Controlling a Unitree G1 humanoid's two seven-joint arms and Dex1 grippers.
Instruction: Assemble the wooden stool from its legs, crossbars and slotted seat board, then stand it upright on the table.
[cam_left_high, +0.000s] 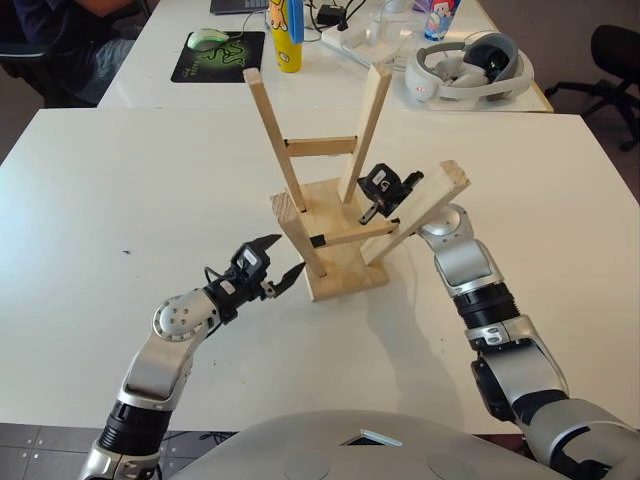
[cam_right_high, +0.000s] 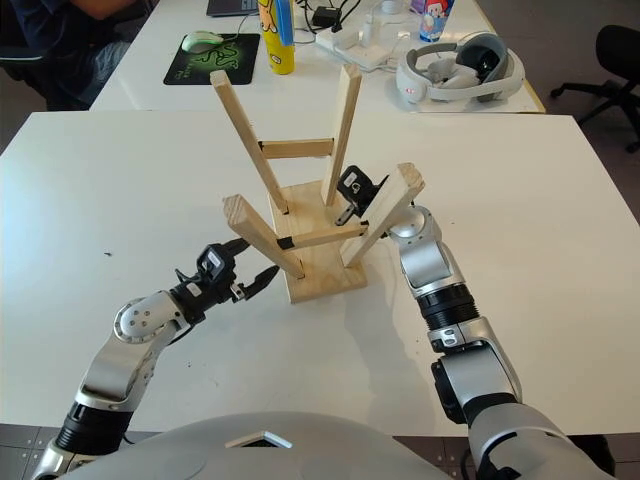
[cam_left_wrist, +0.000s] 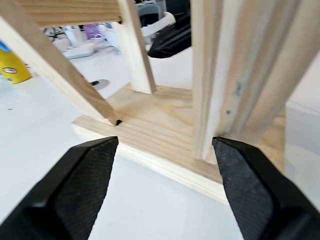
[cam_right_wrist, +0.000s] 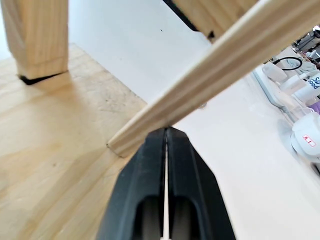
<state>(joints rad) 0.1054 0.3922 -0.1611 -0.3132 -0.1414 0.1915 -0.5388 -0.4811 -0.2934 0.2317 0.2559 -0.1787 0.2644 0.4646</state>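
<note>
The left gripper (cam_left_high: 287, 254) stood spread open, empty, just in front of the stool's near leg (cam_left_high: 297, 236). The stool sat upside down, seat (cam_left_high: 347, 272) flat on the table (cam_left_high: 120, 180), legs up. Above the seat, the right gripper (cam_right_wrist: 166, 135) was clenched on nothing, tips just beside the far right leg.

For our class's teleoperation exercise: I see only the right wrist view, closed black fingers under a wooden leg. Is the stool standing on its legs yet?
Observer: No. The seat board lies flat on the table, all four legs pointing up.
Operator: Where is the left hand?
Observer: The left hand is open, just left of the board, holding nothing.
Operator: Any crossbar?
Observer: Yes, a crossbar joins the two far legs.
</note>
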